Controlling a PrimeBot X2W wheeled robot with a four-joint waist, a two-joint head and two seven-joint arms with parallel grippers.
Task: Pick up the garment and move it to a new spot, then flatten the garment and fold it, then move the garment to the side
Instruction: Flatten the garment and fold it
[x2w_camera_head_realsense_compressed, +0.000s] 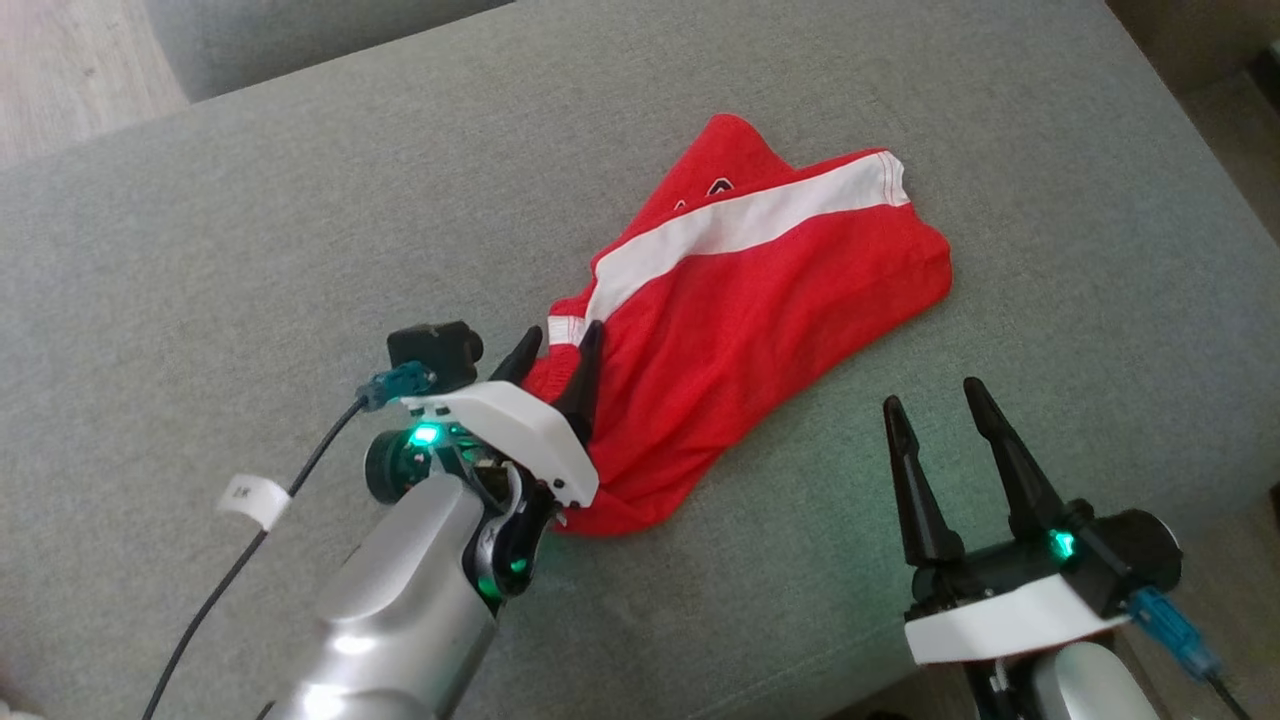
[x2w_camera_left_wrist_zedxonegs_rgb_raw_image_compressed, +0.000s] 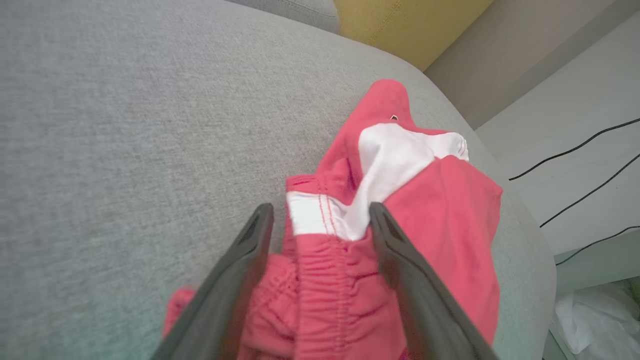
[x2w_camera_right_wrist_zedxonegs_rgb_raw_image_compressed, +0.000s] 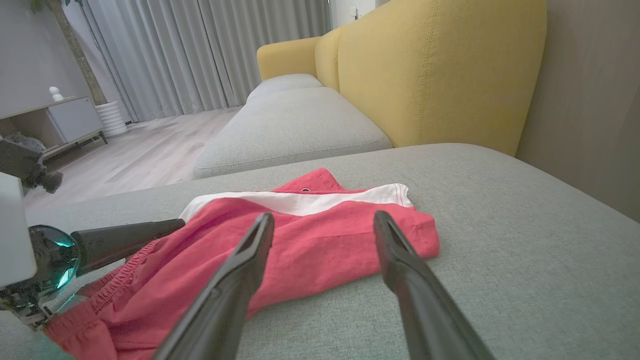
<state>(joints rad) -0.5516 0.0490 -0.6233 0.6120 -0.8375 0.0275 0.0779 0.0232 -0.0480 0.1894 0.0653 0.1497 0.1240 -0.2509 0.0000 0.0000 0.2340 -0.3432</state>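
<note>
The garment (x2w_camera_head_realsense_compressed: 760, 300) is a pair of red shorts with a white side stripe, lying crumpled on the grey sofa cushion (x2w_camera_head_realsense_compressed: 250, 230). My left gripper (x2w_camera_head_realsense_compressed: 565, 330) is at its near-left end, open, one finger on each side of the gathered elastic waistband (x2w_camera_left_wrist_zedxonegs_rgb_raw_image_compressed: 325, 280). The wrist view shows red cloth and a white patch between the left gripper's (x2w_camera_left_wrist_zedxonegs_rgb_raw_image_compressed: 321, 207) spread fingers, which are not pinching it. My right gripper (x2w_camera_head_realsense_compressed: 930, 392) hovers open near the cushion's front right, apart from the garment (x2w_camera_right_wrist_zedxonegs_rgb_raw_image_compressed: 310, 240). Nothing lies between the right gripper's (x2w_camera_right_wrist_zedxonegs_rgb_raw_image_compressed: 324, 215) fingers.
A yellow sofa back (x2w_camera_right_wrist_zedxonegs_rgb_raw_image_compressed: 440, 75) rises behind the cushion, with a second grey seat (x2w_camera_right_wrist_zedxonegs_rgb_raw_image_compressed: 290, 125) and wooden floor (x2w_camera_right_wrist_zedxonegs_rgb_raw_image_compressed: 140, 155) beyond. The cushion's right edge drops toward a white surface with black cables (x2w_camera_left_wrist_zedxonegs_rgb_raw_image_compressed: 575, 150). A labelled cable (x2w_camera_head_realsense_compressed: 250, 500) trails from my left wrist.
</note>
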